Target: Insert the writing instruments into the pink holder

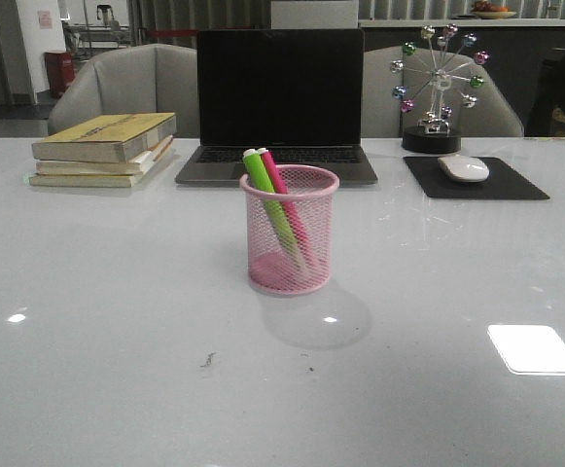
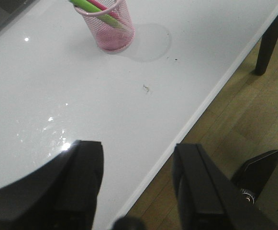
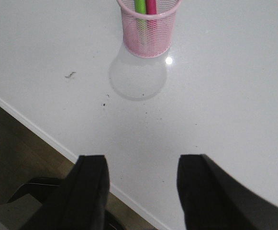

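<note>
Jaws on my left gripper (image 2: 138,182) and right gripper (image 3: 141,191) are hanging wide apart, gripping nothing, over the counter (image 1: 117,321) edge. Mid-frame in front view, I'm seeing the pink holder (image 1: 290,233) standing upright, the green marker (image 1: 267,195) and magenta marker (image 1: 284,199) leaning inside it.

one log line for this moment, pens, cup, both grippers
green pen + pink pen: in pink cup | left gripper: open, empty | right gripper: open, empty

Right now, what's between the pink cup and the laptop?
Nothing: in the front view only bare white table lies between the pink cup and the laptop.
</note>
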